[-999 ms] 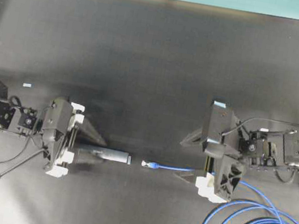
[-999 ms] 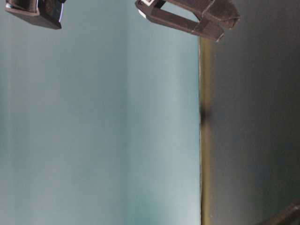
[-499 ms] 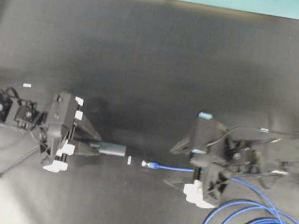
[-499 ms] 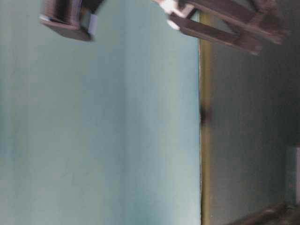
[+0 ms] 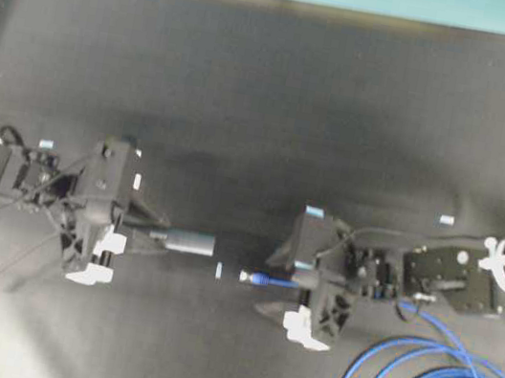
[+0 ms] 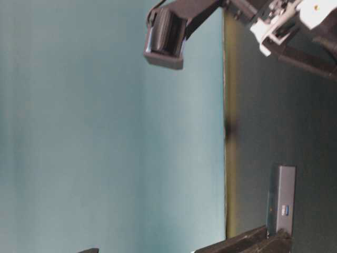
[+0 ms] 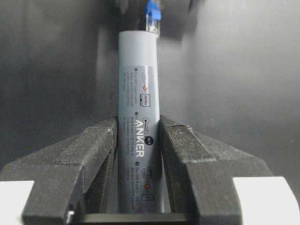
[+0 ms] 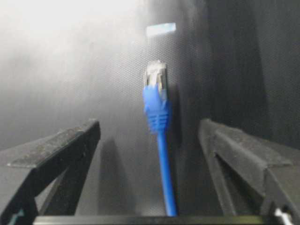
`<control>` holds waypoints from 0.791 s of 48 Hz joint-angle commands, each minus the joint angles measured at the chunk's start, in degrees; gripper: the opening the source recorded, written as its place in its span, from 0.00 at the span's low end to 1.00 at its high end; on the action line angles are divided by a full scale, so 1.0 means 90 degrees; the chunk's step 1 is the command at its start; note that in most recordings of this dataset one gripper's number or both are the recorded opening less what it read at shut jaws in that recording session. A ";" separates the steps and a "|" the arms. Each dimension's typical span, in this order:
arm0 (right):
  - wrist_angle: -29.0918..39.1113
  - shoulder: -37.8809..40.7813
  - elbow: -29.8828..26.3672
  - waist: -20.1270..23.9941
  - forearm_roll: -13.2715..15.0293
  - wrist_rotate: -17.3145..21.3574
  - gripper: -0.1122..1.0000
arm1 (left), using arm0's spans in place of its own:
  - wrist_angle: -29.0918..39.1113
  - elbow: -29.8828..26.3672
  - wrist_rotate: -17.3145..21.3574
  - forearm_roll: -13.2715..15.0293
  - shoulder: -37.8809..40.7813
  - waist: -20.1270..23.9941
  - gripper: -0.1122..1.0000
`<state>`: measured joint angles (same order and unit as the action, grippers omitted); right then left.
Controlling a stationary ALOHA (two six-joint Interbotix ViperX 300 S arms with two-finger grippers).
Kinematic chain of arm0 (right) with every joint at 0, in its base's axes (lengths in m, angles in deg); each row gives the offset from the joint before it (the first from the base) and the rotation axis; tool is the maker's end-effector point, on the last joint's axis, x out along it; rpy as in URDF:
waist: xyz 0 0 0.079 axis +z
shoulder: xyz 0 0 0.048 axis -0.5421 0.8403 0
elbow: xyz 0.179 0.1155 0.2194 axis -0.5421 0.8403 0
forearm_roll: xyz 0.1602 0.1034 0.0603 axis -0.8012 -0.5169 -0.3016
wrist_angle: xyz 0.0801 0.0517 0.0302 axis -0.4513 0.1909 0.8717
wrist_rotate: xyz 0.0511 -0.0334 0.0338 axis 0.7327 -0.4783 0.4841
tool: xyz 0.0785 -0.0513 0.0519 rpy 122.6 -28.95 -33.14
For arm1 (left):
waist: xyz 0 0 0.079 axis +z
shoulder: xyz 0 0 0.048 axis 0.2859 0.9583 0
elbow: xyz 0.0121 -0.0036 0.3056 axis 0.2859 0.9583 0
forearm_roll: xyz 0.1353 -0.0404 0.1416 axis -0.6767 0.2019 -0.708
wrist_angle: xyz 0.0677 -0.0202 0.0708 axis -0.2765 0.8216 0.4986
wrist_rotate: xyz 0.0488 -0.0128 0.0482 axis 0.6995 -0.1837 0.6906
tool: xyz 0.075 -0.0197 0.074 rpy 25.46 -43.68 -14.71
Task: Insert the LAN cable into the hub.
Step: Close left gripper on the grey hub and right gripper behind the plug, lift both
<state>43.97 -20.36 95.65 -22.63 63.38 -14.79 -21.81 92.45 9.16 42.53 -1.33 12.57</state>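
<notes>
Left of centre on the dark surface, the left tool grips the hub by its rear half, both pads pressed flat against the grey bar's sides. Hub lies level, free end pointing toward the right arm. Printed port labels run along its upper face in the left wrist view.

Right tool stands wide open, jaws well apart on either side of the LAN cable and touching nothing. The blue boot and clear plug lie on the surface between them, plug end aimed at the hub.

Overhead: plug tip sits near the hub's free end, not touching; a small pale tag on the surface lies between them. Rest of the blue cable runs back under the right arm to loose coils at lower right. Hub's thin grey cord trails to lower left, ending in a small silver plug.
</notes>
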 commanded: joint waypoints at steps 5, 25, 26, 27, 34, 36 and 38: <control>-0.0059 0.0137 -0.0107 -0.0059 -0.0020 0.0000 0.82 | 0.0088 -0.0117 -0.0020 -0.0029 -0.0137 -0.0029 0.36; -0.0098 0.0107 0.0078 0.0127 0.0000 -0.0029 0.22 | 0.0215 -0.0127 -0.0010 -0.0029 -0.0146 -0.0039 0.35; -0.0098 0.0107 0.0078 0.0127 0.0010 -0.0029 0.22 | 0.0215 -0.0127 -0.0010 -0.0029 -0.0137 -0.0039 0.35; -0.0098 0.0098 0.0078 0.0107 0.0000 -0.0029 0.22 | 0.0215 -0.0127 -0.0010 -0.0029 -0.0146 -0.0039 0.35; -0.0117 0.0000 0.0020 0.0049 0.0000 0.0000 0.22 | 0.0488 -0.0283 0.0020 -0.0029 -0.0205 -0.0039 0.35; -0.0107 -0.0068 -0.0010 0.0020 0.0000 0.0000 0.22 | 0.0713 -0.0381 0.0088 -0.0029 -0.0244 -0.0039 0.35; -0.0059 -0.0166 -0.0059 -0.0020 0.0000 0.0000 0.22 | 0.0977 -0.0479 0.0127 -0.0029 -0.0264 -0.0029 0.35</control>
<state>43.36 -20.53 96.09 -22.37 63.20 -14.79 -15.92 90.52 9.86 42.45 -2.47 12.30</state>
